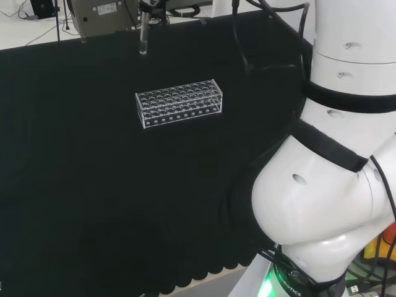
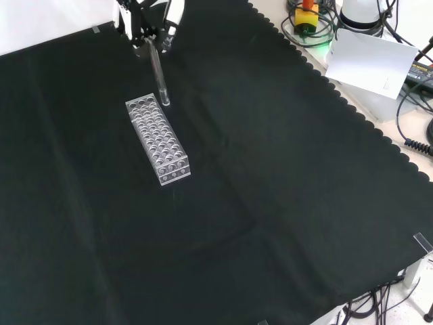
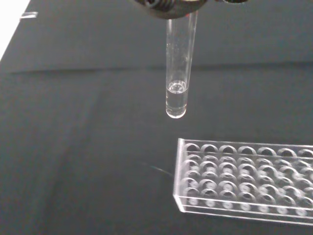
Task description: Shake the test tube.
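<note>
Front view: test tube (image 2: 160,78) hangs from hand (image 2: 145,24), above rack (image 2: 157,139) far end, on cloth (image 2: 270,189).

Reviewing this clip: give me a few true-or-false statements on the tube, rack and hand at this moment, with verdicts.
1. The hand holds the test tube by its upper end. True.
2. The tube stands seated in the clear rack. False: it hangs in the air, clear of the rack.
3. A little clear liquid sits in the tube's bottom. True.
4. The tube lies flat on the black cloth. False: it hangs about upright.
5. The rack's wells hold several tubes. False: they look empty.
</note>
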Action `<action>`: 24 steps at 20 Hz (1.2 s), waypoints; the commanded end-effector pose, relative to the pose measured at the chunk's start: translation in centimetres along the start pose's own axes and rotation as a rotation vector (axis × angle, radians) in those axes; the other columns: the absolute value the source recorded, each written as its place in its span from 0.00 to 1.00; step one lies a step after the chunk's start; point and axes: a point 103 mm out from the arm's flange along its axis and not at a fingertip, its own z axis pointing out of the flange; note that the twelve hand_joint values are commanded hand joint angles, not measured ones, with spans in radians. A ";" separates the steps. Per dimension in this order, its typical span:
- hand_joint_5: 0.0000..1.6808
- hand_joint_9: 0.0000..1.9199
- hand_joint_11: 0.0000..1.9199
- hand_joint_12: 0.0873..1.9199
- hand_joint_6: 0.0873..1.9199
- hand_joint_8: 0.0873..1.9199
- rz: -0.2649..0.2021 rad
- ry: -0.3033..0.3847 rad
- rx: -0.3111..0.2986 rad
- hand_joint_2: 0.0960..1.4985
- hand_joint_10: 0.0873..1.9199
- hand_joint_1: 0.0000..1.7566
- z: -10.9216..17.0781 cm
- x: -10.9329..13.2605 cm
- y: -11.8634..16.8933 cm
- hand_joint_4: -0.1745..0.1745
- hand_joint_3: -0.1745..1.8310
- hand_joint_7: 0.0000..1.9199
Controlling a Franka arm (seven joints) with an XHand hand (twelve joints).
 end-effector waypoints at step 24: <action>0.67 0.65 0.44 0.60 0.31 0.16 0.389 -0.126 0.027 0.64 0.29 0.80 -1.2 -16.8 -4.0 0.00 0.09 0.90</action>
